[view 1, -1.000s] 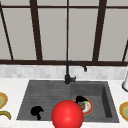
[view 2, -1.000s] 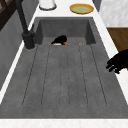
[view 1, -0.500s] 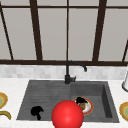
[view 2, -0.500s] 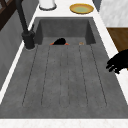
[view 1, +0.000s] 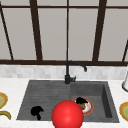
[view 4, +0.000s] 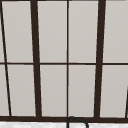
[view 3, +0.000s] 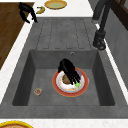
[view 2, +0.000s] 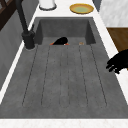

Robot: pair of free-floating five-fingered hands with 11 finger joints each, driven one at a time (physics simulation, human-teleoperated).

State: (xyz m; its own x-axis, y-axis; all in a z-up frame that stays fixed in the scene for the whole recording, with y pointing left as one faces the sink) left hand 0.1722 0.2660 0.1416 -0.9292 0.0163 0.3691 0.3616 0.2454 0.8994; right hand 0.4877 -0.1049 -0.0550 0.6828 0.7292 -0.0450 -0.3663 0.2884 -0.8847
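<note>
Over the plate (view 3: 83, 86) in the basin, right robot hand (view 3: 68, 70) rests, fingers extended.

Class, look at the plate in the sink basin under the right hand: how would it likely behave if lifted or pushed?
The plate looks rigid and glazed, so probably stiff, perhaps slippery. It lies flat on the basin floor, so a push would likely slide it, not tip it. Food sits on it under the right hand; tilting may spill that.
</note>
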